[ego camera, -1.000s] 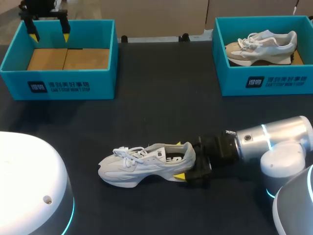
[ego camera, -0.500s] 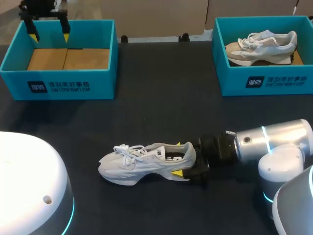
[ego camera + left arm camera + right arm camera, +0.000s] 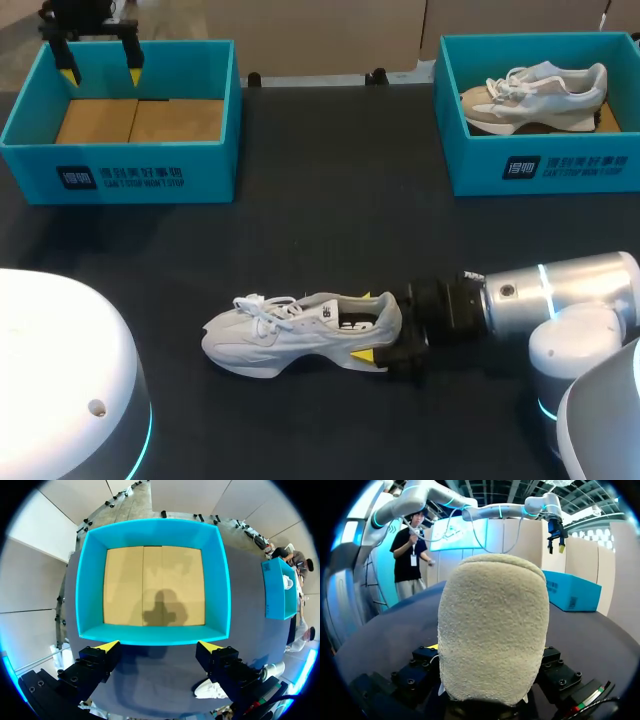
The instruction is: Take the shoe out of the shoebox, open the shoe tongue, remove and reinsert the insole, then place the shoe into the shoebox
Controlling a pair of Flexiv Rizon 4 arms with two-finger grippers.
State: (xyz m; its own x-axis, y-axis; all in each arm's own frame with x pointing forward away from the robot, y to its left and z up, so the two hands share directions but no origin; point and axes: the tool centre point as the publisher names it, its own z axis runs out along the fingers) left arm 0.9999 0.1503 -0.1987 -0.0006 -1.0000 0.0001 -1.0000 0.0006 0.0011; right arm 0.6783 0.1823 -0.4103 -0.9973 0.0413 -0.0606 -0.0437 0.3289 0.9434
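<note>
My right gripper (image 3: 367,327) stays clamped on the shoe (image 3: 290,335) heel, barely shifted, so tongue-opening looks next. Shoe lies on tabletop (image 3: 330,220), well apart from left shoebox (image 3: 150,185); left gripper (image 3: 100,70) gapes empty above it.

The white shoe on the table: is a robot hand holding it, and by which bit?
Yes. The right gripper holds the white shoe by its heel, pinched from both sides. The left gripper is open above the left shoebox, holding nothing.

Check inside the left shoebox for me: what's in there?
The left shoebox holds only its bare tan cardboard floor, crossed by the left gripper's shadow. No shoe inside. In the head view the near wall hides a strip of floor.
</note>
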